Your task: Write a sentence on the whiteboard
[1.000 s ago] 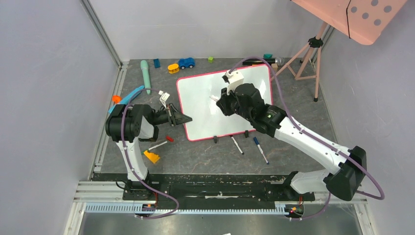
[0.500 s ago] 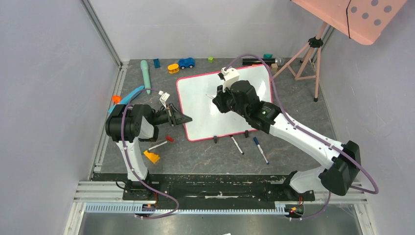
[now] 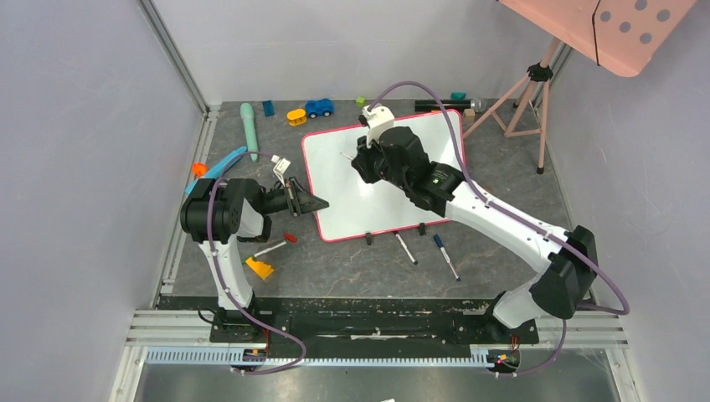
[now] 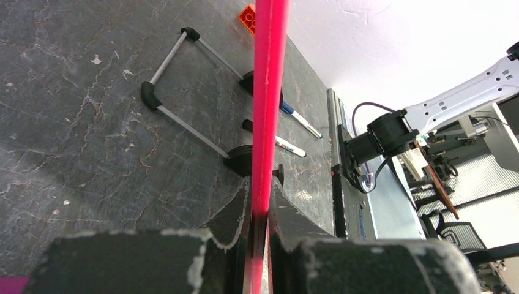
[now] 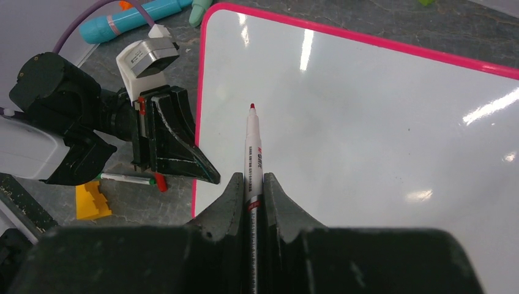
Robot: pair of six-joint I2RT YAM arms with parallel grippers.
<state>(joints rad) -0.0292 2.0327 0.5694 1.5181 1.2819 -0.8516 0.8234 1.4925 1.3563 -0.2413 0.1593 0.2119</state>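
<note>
The whiteboard [image 3: 352, 205], glossy white in a pink frame, stands tilted on the table. Its visible face [image 5: 379, 135] is blank and the sentence is not in view. My left gripper [image 3: 318, 203] is shut on the board's left edge, and the pink frame [image 4: 269, 92] runs straight up between its jaws [image 4: 260, 196]. My right gripper [image 3: 358, 162] hangs over the board's upper left part, shut [image 5: 252, 184] on a white marker [image 5: 253, 147]. The marker's red tip points at the board near the left frame. Whether the tip touches the surface I cannot tell.
Two markers [image 3: 406, 249] [image 3: 445, 256] lie in front of the board's black feet. A green marker [image 3: 275, 245] and a yellow piece [image 3: 260, 268] lie by the left arm. Toys [image 3: 319, 107] line the back. A tripod [image 3: 523, 96] with a pink panel [image 3: 615, 29] stands at the back right.
My right gripper has carried the marker up and to the left across the board. The left gripper and the board have not moved.
</note>
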